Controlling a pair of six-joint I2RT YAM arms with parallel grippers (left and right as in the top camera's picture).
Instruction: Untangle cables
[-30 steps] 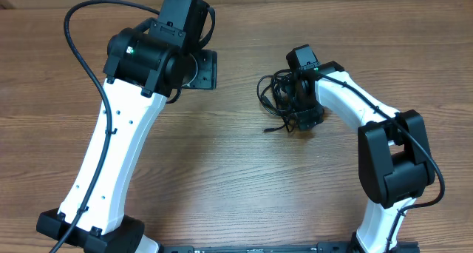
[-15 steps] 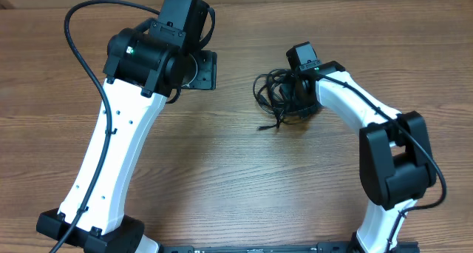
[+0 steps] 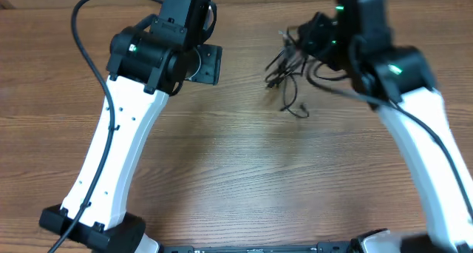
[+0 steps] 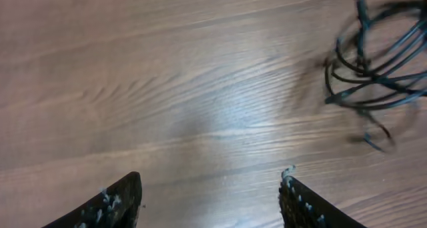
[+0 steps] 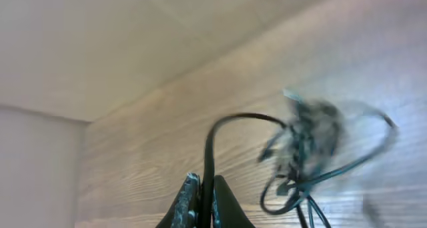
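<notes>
Right wrist cam first: the right fingers [image 5: 203, 200] are pinched closed on one black strand of the cables [image 5: 308, 131]. That strand arcs up from them and runs into the rest of the tangle, a blurry clump toward 2 o'clock in that view.

From overhead, we see the tangle at around 1 o'clock hanging above the wooden tabletop [image 3: 236, 179], with a few loose strands trailing toward 6 o'clock from it. We can't tell whether those ends touch the wood.

The left fingers [image 3: 210, 64] are at roughly 11 o'clock, well apart from the tangle, which lies at their 3 o'clock. On the left wrist cam they're spread wide with only bare wood between them, and the loops show up in the 2 o'clock corner.
</notes>
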